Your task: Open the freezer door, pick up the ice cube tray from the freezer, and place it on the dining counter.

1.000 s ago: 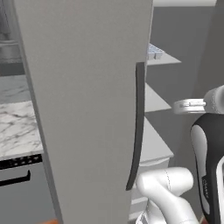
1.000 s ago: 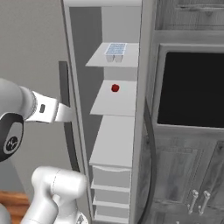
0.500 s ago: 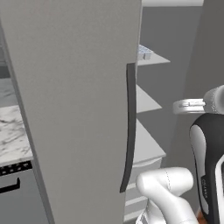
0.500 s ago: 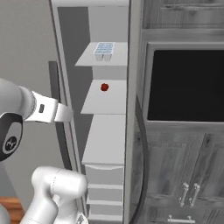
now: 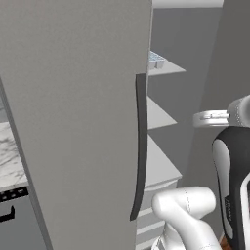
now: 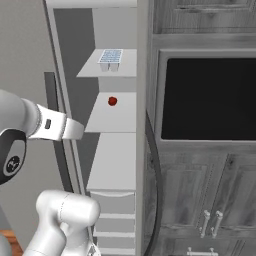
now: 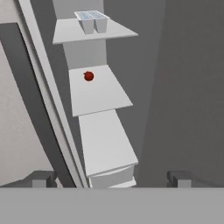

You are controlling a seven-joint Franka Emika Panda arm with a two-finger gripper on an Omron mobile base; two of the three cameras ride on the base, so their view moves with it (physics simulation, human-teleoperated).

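One tall matte grey fridge door [image 5: 73, 122] stands closed across the left base view, its single dark, slightly curved bar handle [image 5: 140, 146] running down its right edge. At the far left edge a strip of veined marble worktop [image 5: 10, 156] shows beside it. Past the door, white shelves step back, and the ice cube tray [image 5: 155, 59] sits on the top shelf.

In the right base view three white shelves [image 6: 112, 160] stack above drawer fronts, beside a dark oven window [image 6: 210, 97] and panelled grey cabinet doors [image 6: 200, 200]. One pale-blue and white tray, gridded in small cells, rests on the top shelf; one small red item [image 6: 112, 101] lies on the middle shelf.

In the hand view the gripper [image 7: 111, 178] is spread wide and holds nothing.
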